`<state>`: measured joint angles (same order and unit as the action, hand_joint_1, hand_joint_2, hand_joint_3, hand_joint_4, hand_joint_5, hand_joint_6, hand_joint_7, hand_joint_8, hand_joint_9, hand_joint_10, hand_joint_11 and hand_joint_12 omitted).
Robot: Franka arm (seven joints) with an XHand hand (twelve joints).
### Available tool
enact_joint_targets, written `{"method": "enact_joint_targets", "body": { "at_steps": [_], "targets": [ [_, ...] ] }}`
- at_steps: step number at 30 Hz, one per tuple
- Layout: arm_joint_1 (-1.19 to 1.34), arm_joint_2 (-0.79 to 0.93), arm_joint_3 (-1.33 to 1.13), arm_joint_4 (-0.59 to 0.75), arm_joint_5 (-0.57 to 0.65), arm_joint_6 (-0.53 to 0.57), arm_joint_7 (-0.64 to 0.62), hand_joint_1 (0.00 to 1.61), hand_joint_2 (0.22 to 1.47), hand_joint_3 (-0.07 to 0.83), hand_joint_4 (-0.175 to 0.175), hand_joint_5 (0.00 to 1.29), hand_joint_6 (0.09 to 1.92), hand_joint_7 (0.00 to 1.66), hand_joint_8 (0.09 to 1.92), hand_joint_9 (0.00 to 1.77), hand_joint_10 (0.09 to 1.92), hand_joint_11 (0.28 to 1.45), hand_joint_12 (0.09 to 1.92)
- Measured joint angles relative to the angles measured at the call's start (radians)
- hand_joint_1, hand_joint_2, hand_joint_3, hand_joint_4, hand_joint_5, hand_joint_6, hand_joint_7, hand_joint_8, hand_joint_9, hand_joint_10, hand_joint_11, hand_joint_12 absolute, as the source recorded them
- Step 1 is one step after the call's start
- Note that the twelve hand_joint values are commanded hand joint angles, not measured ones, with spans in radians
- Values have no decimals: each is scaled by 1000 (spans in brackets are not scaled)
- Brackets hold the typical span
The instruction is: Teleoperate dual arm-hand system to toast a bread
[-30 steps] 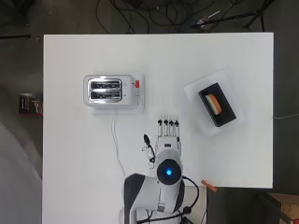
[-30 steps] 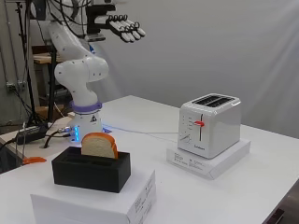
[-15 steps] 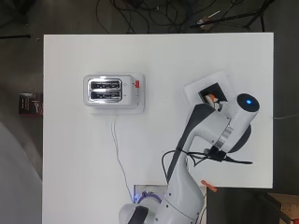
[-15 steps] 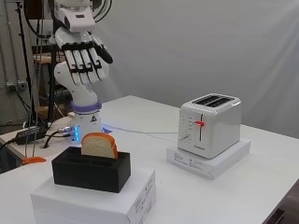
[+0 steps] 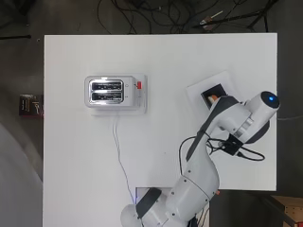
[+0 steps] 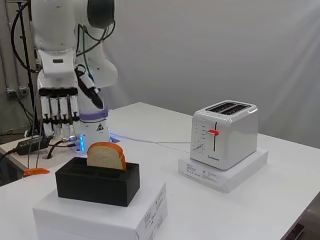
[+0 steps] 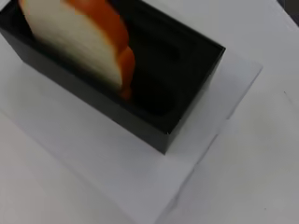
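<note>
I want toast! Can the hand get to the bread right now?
Probably yes. The hand hangs open just behind the bread, which stands upright in its black holder with nothing covering it.

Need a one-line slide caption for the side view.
Robot hand hangs open, fingers down, behind a bread slice standing in a black holder; white toaster waits on its base, slots empty.

A robotics lab, set up for a test.

The white Franka arm (image 6: 75, 45) is bolted at the edge of a bare white table (image 5: 85, 179), loose cables (image 5: 156, 14) trail over the dark floor behind, and the toaster (image 6: 225, 132) stands on a white box (image 6: 222, 170) before a plain grey backdrop (image 6: 210, 50).
</note>
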<state>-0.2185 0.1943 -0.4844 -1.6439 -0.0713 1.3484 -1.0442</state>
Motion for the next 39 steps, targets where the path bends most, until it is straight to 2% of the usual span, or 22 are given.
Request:
{"method": "enact_joint_targets", "body": {
  "at_steps": [3,4,6,10,14,17,24,29,35,39],
  "targets": [
    [-1,-2,8,47,9,23,40,131,1044,-5,-39,497,87,643,87,858,87,632,87],
    [-1,-6,14,45,9,31,53,166,1016,-15,-34,501,87,632,87,836,87,606,87],
    [-1,-10,26,10,13,43,74,220,955,-15,-25,508,87,604,87,790,87,556,87],
    [1,-14,76,-90,36,58,57,223,890,-21,-13,508,87,560,87,718,87,496,87],
    [9,-25,132,-122,28,62,69,174,870,-14,39,416,87,462,87,635,87,500,87],
    [10,-29,146,-130,18,61,37,167,885,-4,55,389,87,442,87,620,87,524,87],
    [1,-80,127,-136,-21,86,53,166,926,11,53,398,87,462,87,629,87,533,87],
    [-22,-1,106,-77,-33,88,41,89,918,3,50,426,87,482,87,631,87,513,87],
    [-51,119,118,1,-39,60,-48,61,917,2,43,399,87,474,87,613,87,489,87],
    [-57,135,125,7,-23,67,-119,223,985,10,40,433,87,508,87,619,87,461,87]
  ]
}}
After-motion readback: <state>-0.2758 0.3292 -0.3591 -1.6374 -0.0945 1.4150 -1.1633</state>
